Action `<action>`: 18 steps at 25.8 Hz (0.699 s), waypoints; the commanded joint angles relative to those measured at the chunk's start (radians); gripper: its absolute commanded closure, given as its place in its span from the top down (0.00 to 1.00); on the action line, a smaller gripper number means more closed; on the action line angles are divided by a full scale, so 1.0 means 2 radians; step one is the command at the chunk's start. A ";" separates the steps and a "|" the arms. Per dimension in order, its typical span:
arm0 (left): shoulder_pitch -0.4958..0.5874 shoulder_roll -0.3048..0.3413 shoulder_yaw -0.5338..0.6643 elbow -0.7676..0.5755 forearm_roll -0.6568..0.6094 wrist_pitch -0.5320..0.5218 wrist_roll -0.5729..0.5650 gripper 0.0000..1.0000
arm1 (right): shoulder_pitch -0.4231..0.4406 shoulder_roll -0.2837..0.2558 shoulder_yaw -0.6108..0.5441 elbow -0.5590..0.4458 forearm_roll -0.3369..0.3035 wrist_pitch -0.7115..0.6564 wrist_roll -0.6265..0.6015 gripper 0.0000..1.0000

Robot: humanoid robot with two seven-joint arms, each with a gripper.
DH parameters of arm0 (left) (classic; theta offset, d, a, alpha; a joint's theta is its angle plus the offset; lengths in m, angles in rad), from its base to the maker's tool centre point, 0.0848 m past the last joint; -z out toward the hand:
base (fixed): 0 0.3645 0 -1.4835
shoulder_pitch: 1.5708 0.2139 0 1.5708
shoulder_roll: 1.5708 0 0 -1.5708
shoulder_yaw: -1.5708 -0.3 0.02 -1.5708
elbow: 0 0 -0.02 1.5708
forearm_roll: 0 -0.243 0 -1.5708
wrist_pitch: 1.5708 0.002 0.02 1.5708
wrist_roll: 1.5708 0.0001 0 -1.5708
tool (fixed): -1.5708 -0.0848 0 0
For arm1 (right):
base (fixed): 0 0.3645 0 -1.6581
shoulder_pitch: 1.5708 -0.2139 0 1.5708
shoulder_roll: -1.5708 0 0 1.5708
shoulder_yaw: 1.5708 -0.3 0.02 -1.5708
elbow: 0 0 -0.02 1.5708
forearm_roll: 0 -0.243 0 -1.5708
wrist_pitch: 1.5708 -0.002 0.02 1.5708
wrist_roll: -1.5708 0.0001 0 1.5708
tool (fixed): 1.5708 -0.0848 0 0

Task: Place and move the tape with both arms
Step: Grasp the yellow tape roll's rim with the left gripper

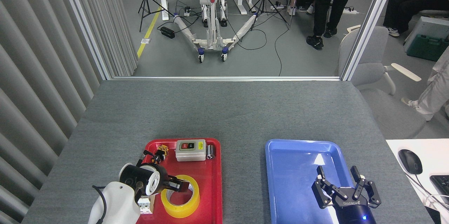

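Tape: wide roll of translucent yellow packing tape with a white cardboard core (pixel 180 196), lying flat in the near part of the red plastic tray (pixel 210 196), not yet lifted.
Left end effector: black end effector of the white left arm (pixel 177 185), reaching sideways over the roll's left rim, tips at or inside the core; cannot tell how wide, cannot tell whether touching.
Right end effector: black multi-finger end effector with white lettering and a blue light (pixel 343 181), fingers spread wide, holding nothing, hovering over the near part of the blue plastic tray (pixel 284 168).
Red tray neighbours: grey switch box with red and black buttons (pixel 190 150), small yellow-and-black push button (pixel 161 151), small metal cylinder (pixel 210 151), all lying behind the tape; white block (pixel 143 205) sitting at the near left edge.
Table: grey felt-covered table (pixel 224 112) carrying both trays, well apart.
Progress: judging early; grasp being set up, nothing moved, blue tray holding nothing, lift, transfer and right arm's part remaining.
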 commanded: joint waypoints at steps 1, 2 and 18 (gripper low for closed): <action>-0.023 0.003 -0.006 0.034 0.000 -0.029 -0.028 1.00 | 0.001 0.003 0.000 0.001 0.005 -0.001 0.000 1.00; -0.028 0.003 -0.009 0.044 0.000 -0.030 -0.031 1.00 | 0.001 0.003 0.000 0.001 0.008 -0.001 0.000 1.00; -0.057 -0.003 -0.039 0.110 0.000 -0.036 -0.033 0.61 | 0.019 0.027 -0.001 -0.002 0.020 0.003 -0.004 1.00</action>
